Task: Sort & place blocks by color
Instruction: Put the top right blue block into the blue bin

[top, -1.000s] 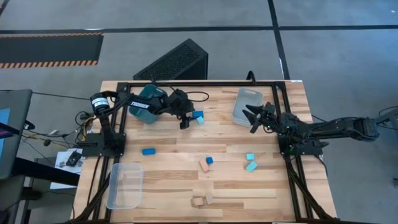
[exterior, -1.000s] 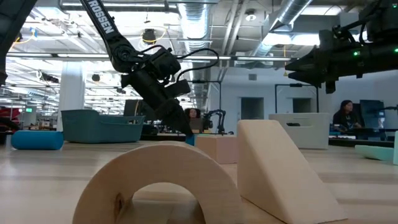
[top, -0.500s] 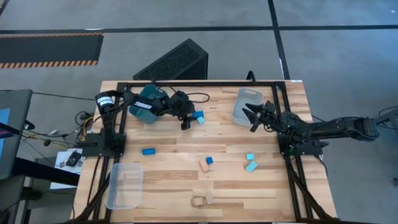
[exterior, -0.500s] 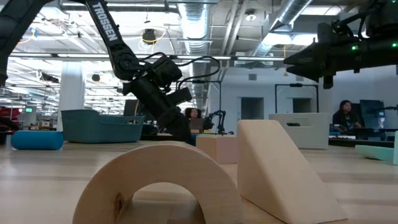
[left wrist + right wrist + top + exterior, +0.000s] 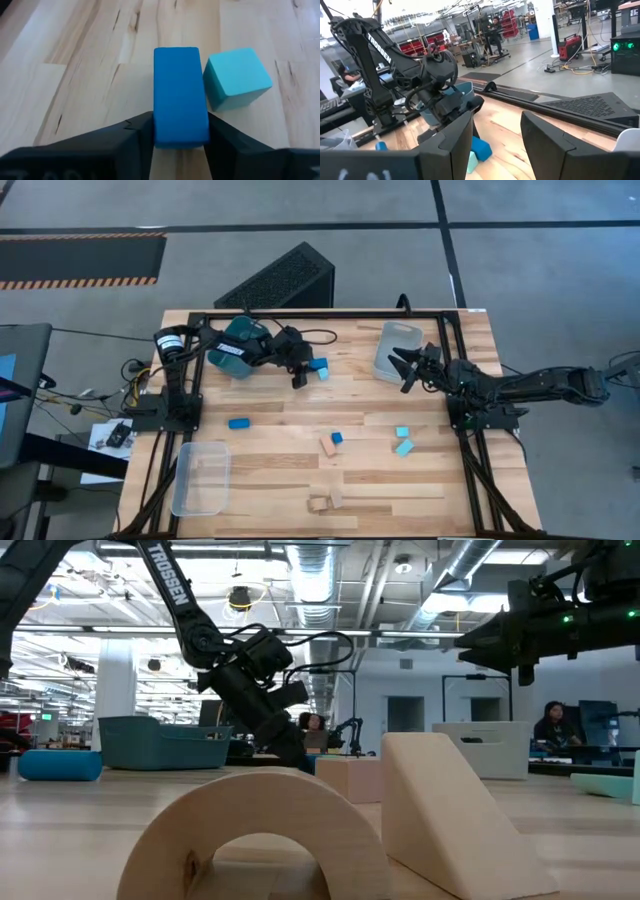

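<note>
My left gripper (image 5: 299,377) stands at the far middle of the table, shut on a darker blue block (image 5: 180,95). A light cyan cube (image 5: 235,82) sits right beside that block. My right gripper (image 5: 402,370) hangs open above the table by the clear bin (image 5: 397,348) at far right, touching nothing. Loose on the table lie another blue block (image 5: 238,423), a small blue cube (image 5: 337,437), a tan block (image 5: 327,446), two cyan blocks (image 5: 403,441) and tan wooden pieces (image 5: 322,502) near the front edge. My left gripper pinches the blue block between its two fingers (image 5: 135,137), on the long sides at the block's near end (image 5: 180,135). The fingers slant down from the table's left and lie along the block. The block sits level; lifted or on the wood, I cannot tell.
A teal bin (image 5: 240,340) sits at far left under my left arm. A second clear bin (image 5: 200,477) lies at the near left corner. In the low view a tan arch (image 5: 260,840) and wedge (image 5: 450,820) fill the foreground. Bare wood shows in the table's middle.
My left arm's shoulder has turned a little and its wrist has tipped slightly, while its fingers stay at the blue block beside the cyan cube. The blocks on the table have not moved.
</note>
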`<state>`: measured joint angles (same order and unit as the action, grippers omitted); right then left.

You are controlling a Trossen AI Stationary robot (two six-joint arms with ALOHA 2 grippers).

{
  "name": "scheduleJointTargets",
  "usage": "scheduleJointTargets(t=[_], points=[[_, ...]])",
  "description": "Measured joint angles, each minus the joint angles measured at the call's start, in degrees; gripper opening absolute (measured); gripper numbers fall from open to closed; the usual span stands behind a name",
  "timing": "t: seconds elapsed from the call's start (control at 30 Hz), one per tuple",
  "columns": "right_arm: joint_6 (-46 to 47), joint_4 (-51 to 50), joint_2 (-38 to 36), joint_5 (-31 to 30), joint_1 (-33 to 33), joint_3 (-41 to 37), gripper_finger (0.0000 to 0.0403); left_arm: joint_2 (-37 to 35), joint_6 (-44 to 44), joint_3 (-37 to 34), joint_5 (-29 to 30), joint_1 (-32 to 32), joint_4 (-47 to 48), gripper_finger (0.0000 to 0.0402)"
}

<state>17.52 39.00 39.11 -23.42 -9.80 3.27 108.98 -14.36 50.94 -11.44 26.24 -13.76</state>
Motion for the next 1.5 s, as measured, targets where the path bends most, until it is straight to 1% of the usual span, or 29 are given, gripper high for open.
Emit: scheduleJointTargets(t=[0.13,0.2,0.3,0.43,0.57,0.67,0.83,0.97,1.1,1.2,1.33,1.5], points=[[0.0,0.0,0.0,0.0,-0.1,0.0,0.0190,-1.7,2.8,0.0,1.7,-0.2,0.7,0.0104],[0.0,0.0,0.0,0.0,-0.1,0.0,0.0188,-3.4,3.4,0.0,4.2,-0.6,2.5,0.0105],[0.0,0.0,0.0,0.0,-0.1,0.0,0.0186,-6.7,4.5,0.0,10.3,-1.7,7.5,0.0113],[0.0,0.0,0.0,0.0,-0.1,0.0,0.0184,-12.6,6.0,-0.1,18.5,-2.6,17.3,0.0109],[0.0,-0.1,0.0,0.0,-0.1,0.0,0.0182,-19.0,8.3,-1.0,24.6,-2.1,25.4,0.0109],[0.0,-0.5,0.0,0.0,-0.1,0.0,0.0182,-24.4,10.4,-3.1,28.7,-0.7,28.3,0.0114],[-1.1,-1.0,0.0,0.0,-0.1,0.0,0.0182,-34.1,14.8,-8.7,30.9,3.8,29.4,0.0113],[-1.3,-1.0,0.0,-0.1,-1.3,0.0,0.0182,-38.0,19.1,-13.4,31.7,9.4,29.5,0.0114],[-1.3,-1.4,0.0,0.3,-2.5,0.0,0.0182,-37.6,22.7,-17.5,31.6,14.5,28.9,0.0115],[-1.0,-1.5,0.3,0.9,-3.2,0.0,0.0182,-37.6,25.0,-19.5,31.7,17.2,28.1,0.0115],[-0.6,-1.4,0.7,0.9,-3.2,0.0,0.0182,-37.7,26.1,-20.8,32.8,19.7,28.1,0.0115],[0.1,-1.4,0.7,1.0,-3.0,0.0,0.0182,-37.7,26.1,-21.3,32.8,20.9,28.8,0.0117]])
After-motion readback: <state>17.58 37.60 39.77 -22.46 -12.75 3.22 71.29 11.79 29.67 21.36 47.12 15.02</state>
